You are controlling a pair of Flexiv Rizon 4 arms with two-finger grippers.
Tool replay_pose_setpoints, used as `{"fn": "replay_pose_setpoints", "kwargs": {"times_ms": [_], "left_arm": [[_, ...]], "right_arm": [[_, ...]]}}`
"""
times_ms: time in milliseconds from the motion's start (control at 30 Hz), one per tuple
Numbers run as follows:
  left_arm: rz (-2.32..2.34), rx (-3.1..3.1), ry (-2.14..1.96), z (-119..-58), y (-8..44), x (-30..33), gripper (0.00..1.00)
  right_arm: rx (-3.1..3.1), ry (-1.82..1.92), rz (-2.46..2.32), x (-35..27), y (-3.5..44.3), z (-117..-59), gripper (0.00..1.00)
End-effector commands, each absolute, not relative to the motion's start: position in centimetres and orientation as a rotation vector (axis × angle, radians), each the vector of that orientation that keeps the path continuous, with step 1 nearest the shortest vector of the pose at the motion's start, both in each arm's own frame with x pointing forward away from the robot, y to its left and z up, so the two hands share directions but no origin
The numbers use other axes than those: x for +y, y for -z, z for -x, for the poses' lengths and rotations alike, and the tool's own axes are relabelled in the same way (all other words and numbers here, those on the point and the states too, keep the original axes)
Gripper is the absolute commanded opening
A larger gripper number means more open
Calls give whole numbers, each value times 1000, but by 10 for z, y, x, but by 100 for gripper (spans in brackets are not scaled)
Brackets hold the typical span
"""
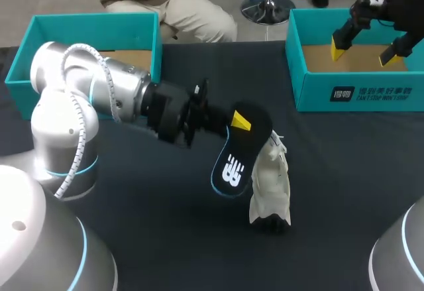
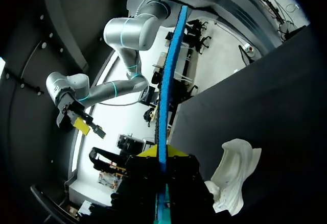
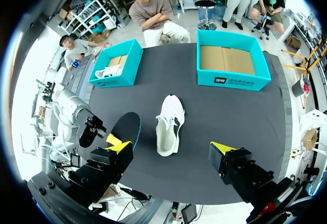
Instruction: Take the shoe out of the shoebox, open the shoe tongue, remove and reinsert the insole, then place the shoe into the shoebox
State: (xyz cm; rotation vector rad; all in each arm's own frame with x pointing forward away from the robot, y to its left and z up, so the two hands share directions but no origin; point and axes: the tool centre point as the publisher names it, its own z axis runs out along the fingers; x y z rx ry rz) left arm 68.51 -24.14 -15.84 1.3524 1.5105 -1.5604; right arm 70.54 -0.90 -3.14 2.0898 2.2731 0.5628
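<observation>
A white shoe [image 1: 270,185] lies on the black table [image 1: 344,191], near its middle. Just left of it, my left gripper [image 1: 233,126] is shut on a black insole [image 1: 234,157] with a blue edge and a white logo, held above the table. In the left wrist view the insole [image 2: 166,81] shows edge-on between the fingers of the left gripper [image 2: 162,155], and the shoe [image 2: 235,175] lies beside them. My right gripper [image 1: 364,54] hangs open and empty over the right teal shoebox [image 1: 358,92]. From high up, the right wrist view takes in its gripper [image 3: 169,151], the shoe [image 3: 168,124] and the insole [image 3: 126,128].
A second teal box [image 1: 86,22] stands at the back left; in the right wrist view this box [image 3: 115,63] holds something white. My left arm [image 1: 99,92] stretches across the table's left half. A seated person is behind the table and does not reach over it.
</observation>
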Motion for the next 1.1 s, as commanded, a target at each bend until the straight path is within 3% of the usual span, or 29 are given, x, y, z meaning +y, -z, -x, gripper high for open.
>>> {"fn": "replay_pose_setpoints", "kwargs": {"times_ms": [33,1100], "left_arm": [[-1330,1550,1576,-676,173,-247,0],[-1258,1838,1899,-631,237,-255,0]], "right_arm": [[2276,-556,-2092,-8,31,-708,100],[2276,-556,-2092,-8,31,-708,100]]}}
